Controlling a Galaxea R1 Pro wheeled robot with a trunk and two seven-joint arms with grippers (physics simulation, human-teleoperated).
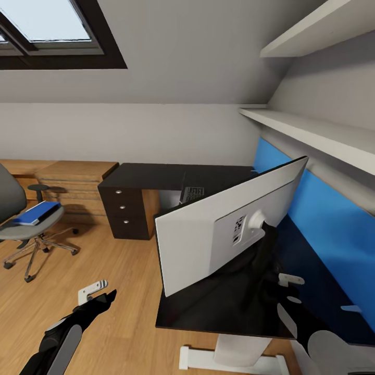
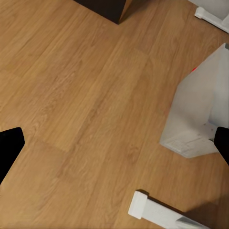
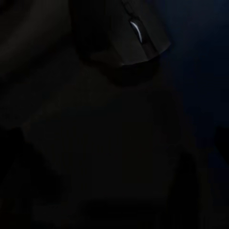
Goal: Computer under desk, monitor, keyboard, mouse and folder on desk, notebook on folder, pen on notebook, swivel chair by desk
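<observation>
The monitor (image 1: 219, 234) tilts over the near end of the black desk (image 1: 172, 177), its pale back toward me. My right gripper (image 1: 271, 268) reaches in at the monitor's black stand; its fingers are lost in the dark. The right wrist view shows the black mouse (image 3: 140, 36) lying on the desk top. My left gripper (image 1: 104, 297) hangs open over the floor, holding nothing. The swivel chair (image 1: 15, 229) stands at far left with the blue folder (image 1: 36, 212) on its seat. The computer (image 1: 191, 194) shows under the desk. Notebook and pen are out of view.
The black drawer unit (image 1: 125, 208) sits under the desk's far wing, a wooden shelf unit (image 1: 73, 182) to its left. The desk's white foot (image 2: 157, 212) lies on the floor near me. White wall shelves (image 1: 312, 130) overhang a blue wall panel (image 1: 323, 219) at right.
</observation>
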